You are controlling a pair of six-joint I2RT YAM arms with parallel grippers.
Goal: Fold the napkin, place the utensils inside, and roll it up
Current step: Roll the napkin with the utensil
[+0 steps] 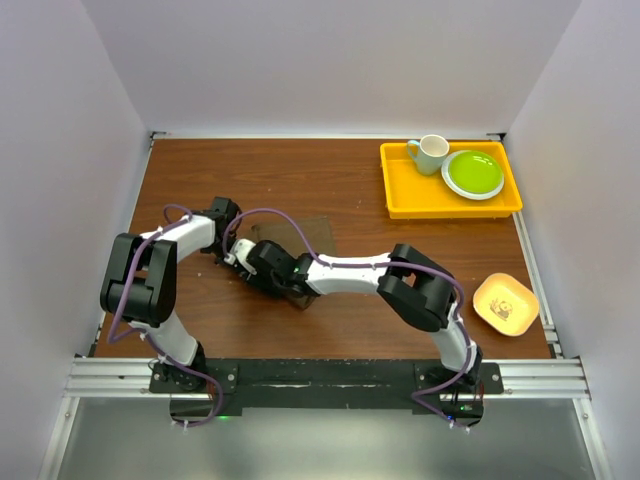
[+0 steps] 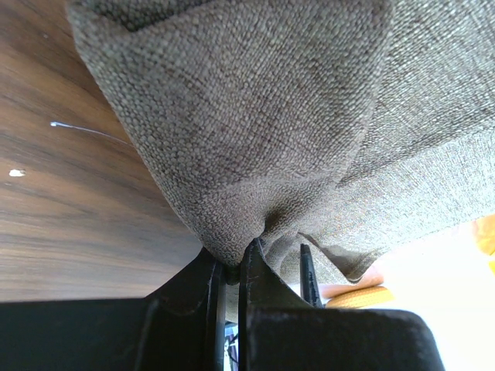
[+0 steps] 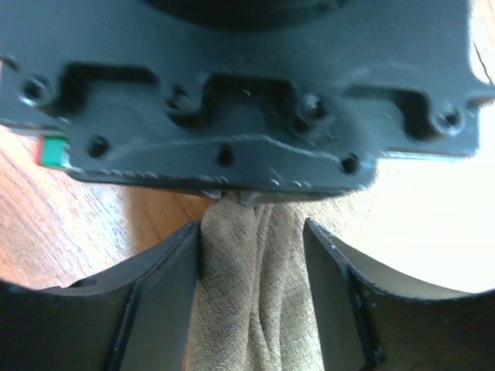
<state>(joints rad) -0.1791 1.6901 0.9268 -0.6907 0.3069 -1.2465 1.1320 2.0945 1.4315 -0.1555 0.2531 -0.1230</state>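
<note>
Your left gripper (image 2: 236, 267) is clenched on the napkin (image 2: 255, 116). In the left wrist view its jaws are pressed together on a pinched fold of the dark brown cloth, and the weave fans out from that pinch over the wood of the table (image 2: 69, 201).

Your right gripper (image 3: 254, 228) reaches across from the right and meets the left one over the same cloth. Its jaws stand apart, one on each side of a bunched strip of the napkin. The cloth fills the gap from one jaw to the other, but you cannot tell from these views whether the jaws press it or only straddle it. A black housing (image 3: 232, 93) with bolt holes sits just past the fingertips and blocks the rest of that view.

From above, the napkin lies left of the table's centre, about midway between the near and far edges. It is partly hidden under both wrists, with a flat part showing on the far side of the right arm.

An orange tray (image 1: 450, 207) sits in the far right corner holding a pale mug (image 1: 432, 152) and a green plate (image 1: 473, 173). A small yellow bowl (image 1: 505, 303) rests by the right edge, well apart from the napkin.
</note>
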